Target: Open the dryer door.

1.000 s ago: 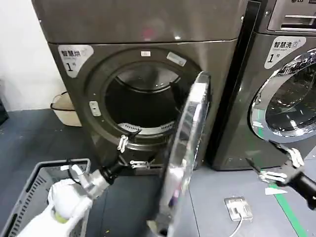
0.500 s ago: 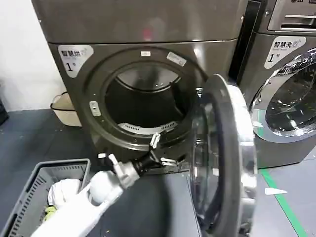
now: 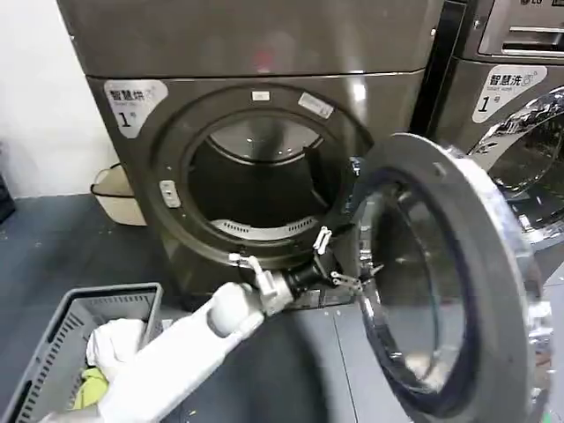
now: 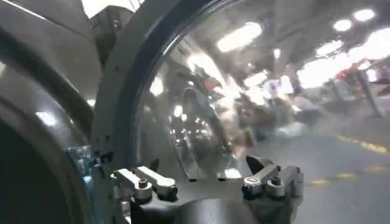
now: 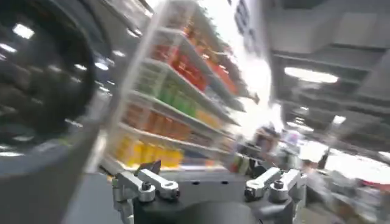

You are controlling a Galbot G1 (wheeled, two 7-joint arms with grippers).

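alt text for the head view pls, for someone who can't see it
The dryer door stands swung wide open to the right of the dark drum opening, with the left pincer, fingers open, at the door's inner edge. A grey laundry basket with clothes sits at lower left, and a neighbouring machine stands at right.

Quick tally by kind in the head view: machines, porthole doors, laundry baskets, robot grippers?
Machines: 2, the dryer and the LG machine.
Porthole doors: 2, the open dryer door and the neighbour's door.
Laundry baskets: 1, grey basket.
Grippers: 1, left gripper.
Total: 6.
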